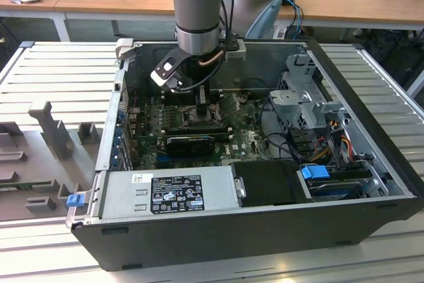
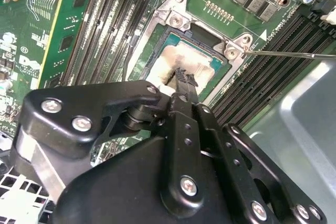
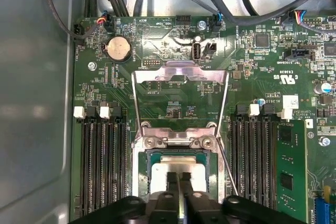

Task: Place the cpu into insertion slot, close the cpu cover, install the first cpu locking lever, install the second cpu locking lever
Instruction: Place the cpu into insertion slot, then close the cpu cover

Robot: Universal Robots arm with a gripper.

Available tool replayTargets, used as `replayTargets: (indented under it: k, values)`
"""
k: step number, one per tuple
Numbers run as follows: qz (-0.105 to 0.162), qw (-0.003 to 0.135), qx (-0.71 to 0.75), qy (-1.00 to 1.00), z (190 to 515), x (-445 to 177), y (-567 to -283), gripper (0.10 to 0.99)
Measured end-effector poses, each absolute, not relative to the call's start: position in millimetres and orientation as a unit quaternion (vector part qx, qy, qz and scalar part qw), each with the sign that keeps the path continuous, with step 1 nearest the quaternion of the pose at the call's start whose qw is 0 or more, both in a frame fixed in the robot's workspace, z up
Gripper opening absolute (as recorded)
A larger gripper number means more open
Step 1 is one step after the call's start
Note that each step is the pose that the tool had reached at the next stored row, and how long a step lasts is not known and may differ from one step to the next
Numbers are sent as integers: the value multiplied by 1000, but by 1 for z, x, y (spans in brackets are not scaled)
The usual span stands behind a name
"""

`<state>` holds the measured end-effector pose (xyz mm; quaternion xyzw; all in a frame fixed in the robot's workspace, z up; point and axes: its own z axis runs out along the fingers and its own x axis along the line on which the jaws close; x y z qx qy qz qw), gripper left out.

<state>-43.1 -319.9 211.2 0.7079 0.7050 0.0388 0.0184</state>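
The cpu (image 3: 158, 176), a pale square chip, lies flat in the insertion slot (image 3: 178, 155) on the green motherboard. It shows in both wrist views (image 2: 181, 56). My gripper (image 3: 178, 179) is shut, with its black toothed fingertips (image 2: 185, 77) together right over the chip's middle and nothing visibly between them. I cannot tell if they touch the chip. The cpu cover (image 3: 181, 72), a thin silver frame, stands swung open beyond the slot. A thin wire locking lever (image 2: 289, 53) sticks out beside the socket, unlatched. In the exterior view the gripper (image 1: 202, 107) reaches down inside the open computer case.
Black memory slots (image 3: 102, 161) flank the socket on both sides, and a green card (image 3: 291, 166) stands further out. A grey power supply (image 1: 169, 190) fills the case's near edge. A metal drive cage (image 1: 305, 97) and cable bundles sit at the exterior view's right.
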Motion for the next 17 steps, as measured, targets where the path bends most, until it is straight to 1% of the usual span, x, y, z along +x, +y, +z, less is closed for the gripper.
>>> replayTargets:
  k: [1,11,12,14,17]
  values:
    - [39,18,708,705,212,-43,-320,106]
    - [39,18,708,705,217,-43,-320,106]
    - [39,18,708,705,224,-43,-320,106]
    - [36,13,708,705,224,-34,-321,106]
    - [36,13,708,705,232,-34,-321,106]
